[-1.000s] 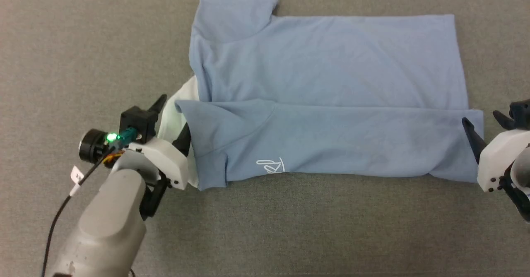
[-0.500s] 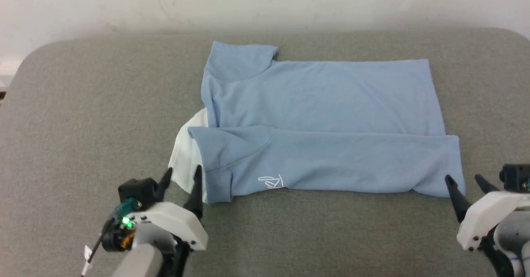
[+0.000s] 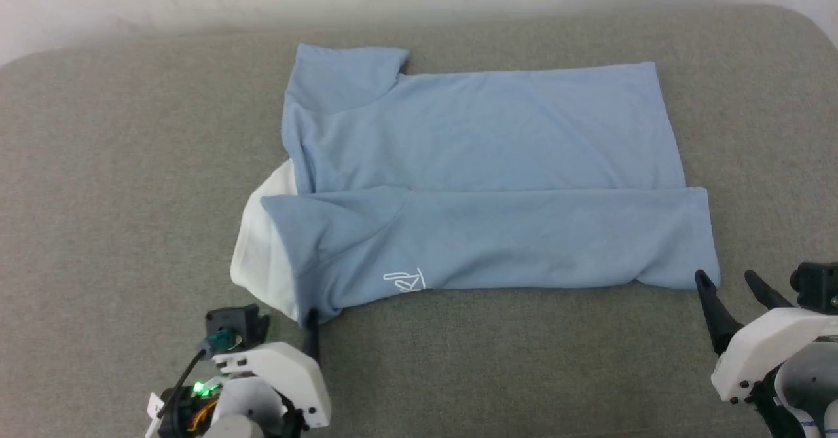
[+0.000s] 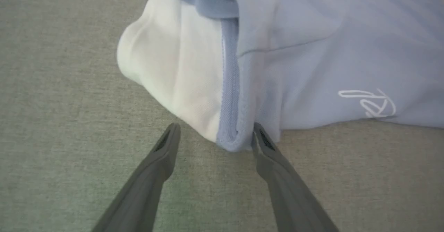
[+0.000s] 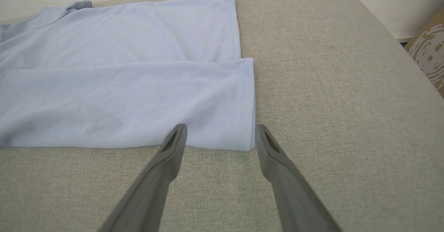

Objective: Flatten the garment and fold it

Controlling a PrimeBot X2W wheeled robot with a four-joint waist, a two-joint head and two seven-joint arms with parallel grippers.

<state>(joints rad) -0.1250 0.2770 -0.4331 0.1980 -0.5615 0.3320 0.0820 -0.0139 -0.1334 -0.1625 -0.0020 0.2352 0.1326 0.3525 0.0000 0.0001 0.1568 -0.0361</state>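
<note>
**Asker:** What is carrying everything?

**Me:** A grey cloth-covered worktop (image 3: 131, 163) is spreading out in front of me. The garment (image 3: 471, 137) is lying flat around its middle, somewhat nearer the far edge than the near one.

**Asker:** How is it lying?

**Me:** It is running lengthwise, neck end toward the worktop's left edge and hem toward the right. Its near long side is lying folded over onto the body, and one sleeve (image 3: 344, 74) is pointing toward the far edge.

**Asker:** And your grippers?

**Me:** My right gripper (image 5: 220, 128) is sitting at the garment's near hem corner with its fingers spread wide, gripping nothing. My left gripper (image 4: 216, 129) is spread just as wide and is also holding nothing. The folded blue corner is lying between its fingertips, with one finger (image 4: 263, 145) touching the fabric.

**Asker:** Anything smaller?

**Me:** The white collar (image 3: 258, 261) is peeking out on the left, and the white outline logo (image 3: 404, 281) is showing on the folded strip beside it.
</note>
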